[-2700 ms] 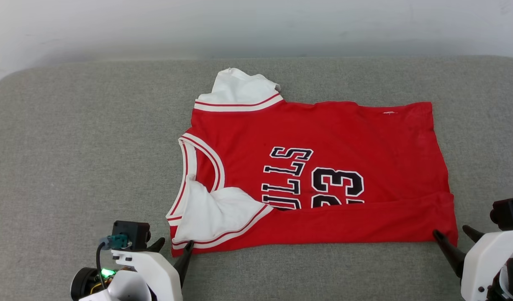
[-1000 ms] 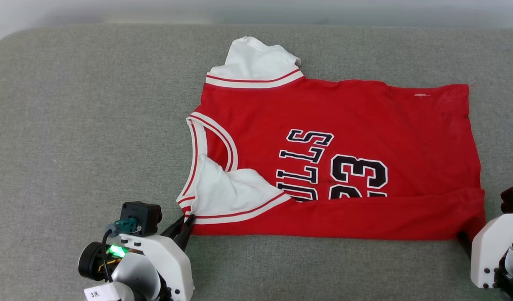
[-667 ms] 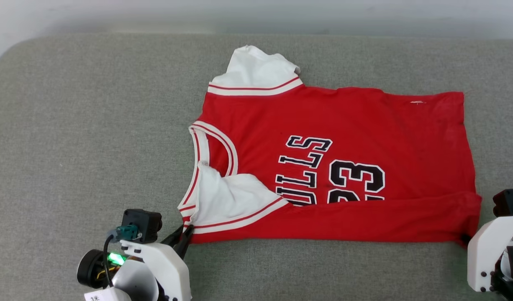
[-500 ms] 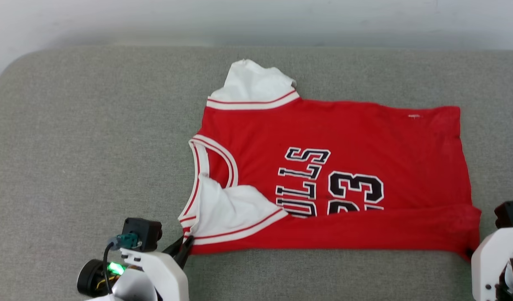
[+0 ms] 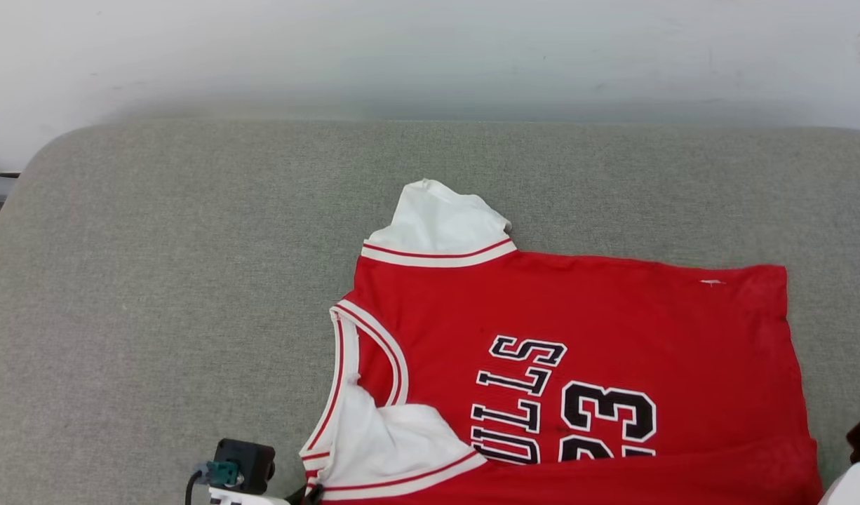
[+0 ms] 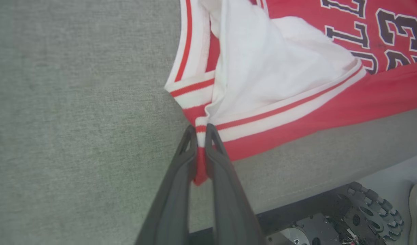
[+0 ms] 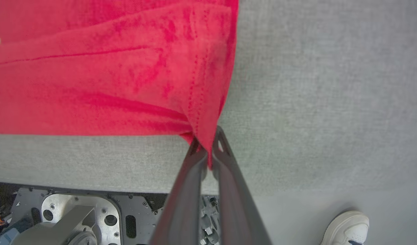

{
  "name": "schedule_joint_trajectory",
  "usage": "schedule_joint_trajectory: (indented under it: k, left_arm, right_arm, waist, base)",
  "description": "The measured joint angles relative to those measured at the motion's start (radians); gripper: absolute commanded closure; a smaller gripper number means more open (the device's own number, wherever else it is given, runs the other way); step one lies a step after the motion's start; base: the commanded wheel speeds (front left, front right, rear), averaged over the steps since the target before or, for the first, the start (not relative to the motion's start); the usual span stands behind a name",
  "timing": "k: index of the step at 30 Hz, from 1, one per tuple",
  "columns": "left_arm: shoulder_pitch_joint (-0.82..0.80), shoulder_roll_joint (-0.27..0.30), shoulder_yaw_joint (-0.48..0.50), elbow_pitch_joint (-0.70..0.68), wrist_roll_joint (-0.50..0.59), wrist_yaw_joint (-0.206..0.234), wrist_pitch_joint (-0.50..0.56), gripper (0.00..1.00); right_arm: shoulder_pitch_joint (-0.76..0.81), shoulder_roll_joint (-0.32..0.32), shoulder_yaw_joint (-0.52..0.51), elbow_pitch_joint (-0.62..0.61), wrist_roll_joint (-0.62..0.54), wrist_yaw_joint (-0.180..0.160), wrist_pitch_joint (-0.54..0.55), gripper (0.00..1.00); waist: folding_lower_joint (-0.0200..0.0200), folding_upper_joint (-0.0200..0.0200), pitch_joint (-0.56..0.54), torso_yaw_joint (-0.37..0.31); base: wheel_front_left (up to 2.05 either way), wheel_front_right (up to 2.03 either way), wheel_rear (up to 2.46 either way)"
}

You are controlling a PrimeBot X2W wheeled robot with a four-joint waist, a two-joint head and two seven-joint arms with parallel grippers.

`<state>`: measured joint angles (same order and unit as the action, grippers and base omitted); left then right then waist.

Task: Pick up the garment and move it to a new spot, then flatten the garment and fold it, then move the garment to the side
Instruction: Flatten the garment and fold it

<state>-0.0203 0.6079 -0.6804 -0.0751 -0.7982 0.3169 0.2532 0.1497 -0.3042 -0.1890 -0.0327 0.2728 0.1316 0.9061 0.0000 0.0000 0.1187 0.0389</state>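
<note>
Between the left gripper (image 6: 201, 131), clamped on its sleeve corner, and the right gripper (image 7: 208, 137), clamped on its hem corner, the garment (image 5: 577, 315) stretches lengthwise.

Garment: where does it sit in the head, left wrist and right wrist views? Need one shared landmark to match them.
Head view: garment lies from lower centre to lower right, cut by the bottom edge.
Left wrist view: garment at upper right, its striped corner pinched in the left gripper.
Right wrist view: garment at upper left, its red hem corner pinched in the right gripper.
Shared landmark: the grey padded surface beneath it.
</note>
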Motion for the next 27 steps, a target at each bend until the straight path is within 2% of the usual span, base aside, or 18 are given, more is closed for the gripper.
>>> schedule_joint_trajectory:
  k: [9,10,11,12,13,19,27]
  left_arm:
    - [-0.012,-0.037,-0.025,0.107,-0.007,-0.044,-0.01,1.0]
    - [-0.015,-0.037,-0.028,0.112,-0.007,-0.045,-0.01,0.65]
    - [-0.018,-0.036,-0.029,0.116,-0.006,-0.046,-0.01,0.04]
    - [-0.021,-0.036,-0.028,0.119,-0.004,-0.046,-0.01,0.0]
    - [-0.024,-0.035,-0.027,0.121,-0.004,-0.045,-0.011,0.0]
    - [-0.029,-0.015,-0.001,0.088,0.001,-0.04,-0.038,0.0]
    - [-0.093,0.072,0.069,-0.09,0.009,-0.043,-0.044,0.0]
  right_arm:
    - [0.004,0.034,0.014,0.078,-0.021,0.0,-0.029,1.0]
    - [0.0,0.032,0.018,0.083,-0.021,0.0,-0.034,1.0]
    - [-0.004,0.031,0.02,0.088,-0.02,0.0,-0.037,1.0]
    - [-0.007,0.03,0.021,0.091,-0.02,0.0,-0.045,0.87]
    - [-0.009,0.026,0.024,0.091,-0.02,0.0,-0.055,0.0]
    - [-0.026,0.004,0.03,0.058,0.023,-0.001,-0.079,0.0]
    - [-0.063,-0.02,0.008,-0.139,0.074,-0.001,-0.053,0.0]
  waist:
    - [0.0,0.0,0.013,-0.008]
    - [0.0,0.0,0.014,-0.009]
    - [0.0,0.0,0.015,-0.01]
    - [0.0,0.0,0.016,-0.011]
    - [-0.0001,0.0,0.015,-0.012]
    - [0.0,0.0,0.007,-0.018]
    - [0.0,0.0,0.016,-0.048]
  base:
    - [0.0,0.0,0.0]
    - [0.0,0.0,0.0]
    - [0.0,0.0,0.0]
    - [0.0,0.0,0.0]
    - [0.0,0.0,0.0]
    - [0.0,0.0,0.0]
    - [0.0,0.0,0.0]
